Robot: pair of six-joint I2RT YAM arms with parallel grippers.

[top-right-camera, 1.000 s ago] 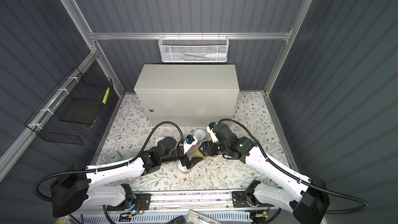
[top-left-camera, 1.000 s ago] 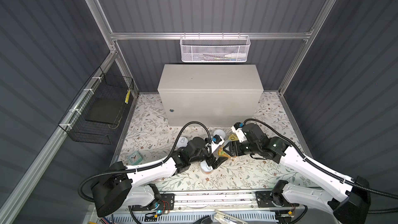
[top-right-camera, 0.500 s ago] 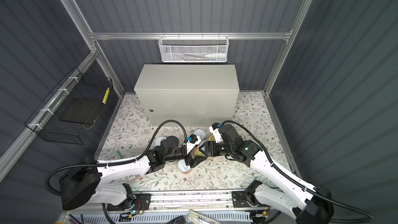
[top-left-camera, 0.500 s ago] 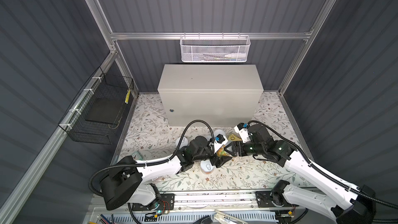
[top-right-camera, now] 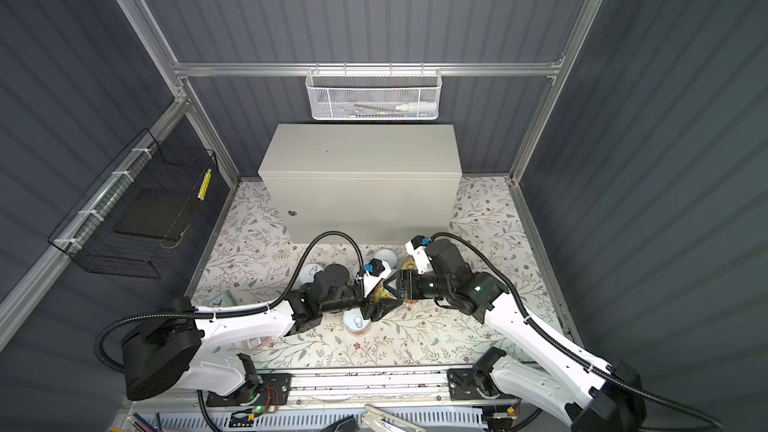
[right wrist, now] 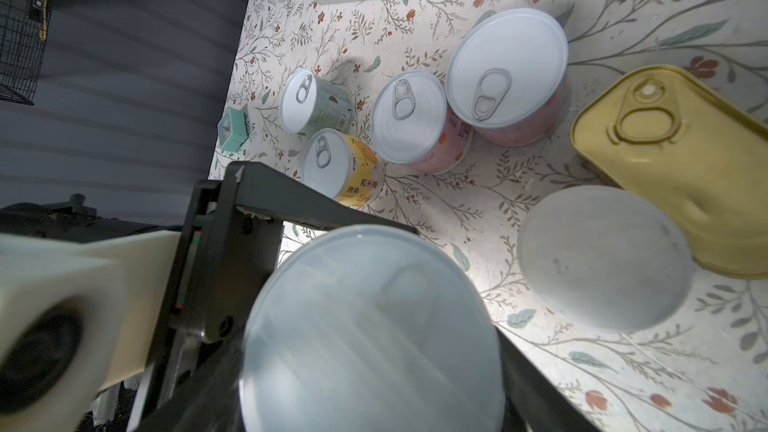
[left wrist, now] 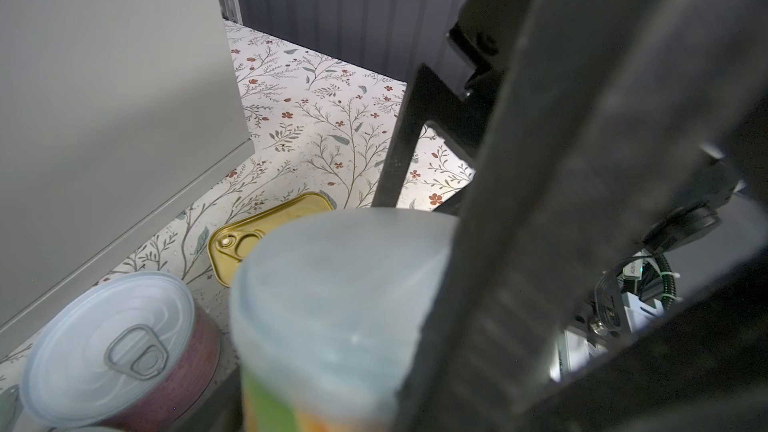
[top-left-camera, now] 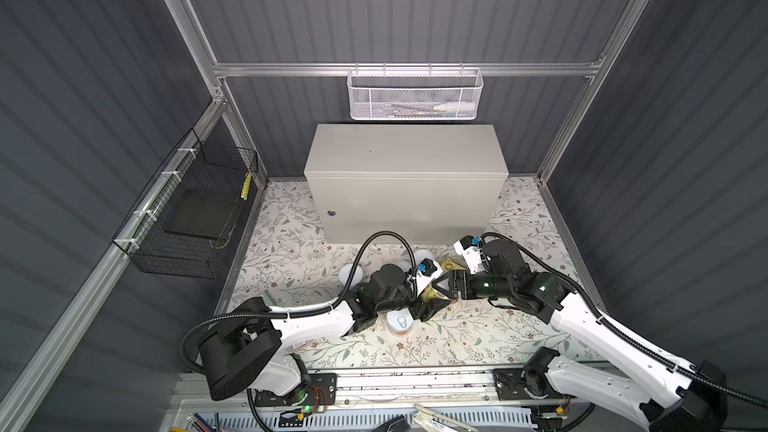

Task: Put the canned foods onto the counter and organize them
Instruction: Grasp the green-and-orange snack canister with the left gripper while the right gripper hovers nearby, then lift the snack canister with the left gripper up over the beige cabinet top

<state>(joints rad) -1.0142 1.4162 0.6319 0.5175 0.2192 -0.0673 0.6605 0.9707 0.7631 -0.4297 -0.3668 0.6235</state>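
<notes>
Nothing is sitting on the beige metal cabinet [top-left-camera: 405, 151] yet. Its flat top is showing bare in both top views, so I am judging the task to be still early, with one can already lifted.

The canned foods are all grouped on the floral bench [top-left-camera: 286, 255] in front of the cabinet, in the lower middle of the frame. In the right wrist view, going left to right, a green-labelled can [right wrist: 316, 105], a yellow-labelled can [right wrist: 340, 168], a small pink can [right wrist: 415, 122] and a larger pink can [right wrist: 507, 76] are standing upright close together. The gold rectangular tin [right wrist: 673, 168] is lying flat, with a blurred can top [right wrist: 602, 255] just beside it. An orange-labelled can [top-left-camera: 401, 323] is standing alone nearer the lower edge.

The left gripper [top-left-camera: 434, 308] and right gripper [top-left-camera: 441, 288] are meeting nose to nose around a green-and-orange can [right wrist: 374, 326]. The left jaws are flanking it, but I cannot tell whether they are pressing on it. The right jaws are clamping its sides. It is looking like a handover.

At the left wall, the black wire basket [top-left-camera: 174, 259] is holding a dark flat slab [top-left-camera: 199, 214] and a yellow strip [top-left-camera: 247, 187]. In the upper middle, the white mesh basket [top-left-camera: 415, 97] is holding a few long thin items too small to name. The cabinet door is staying shut, hiding its inside.
</notes>
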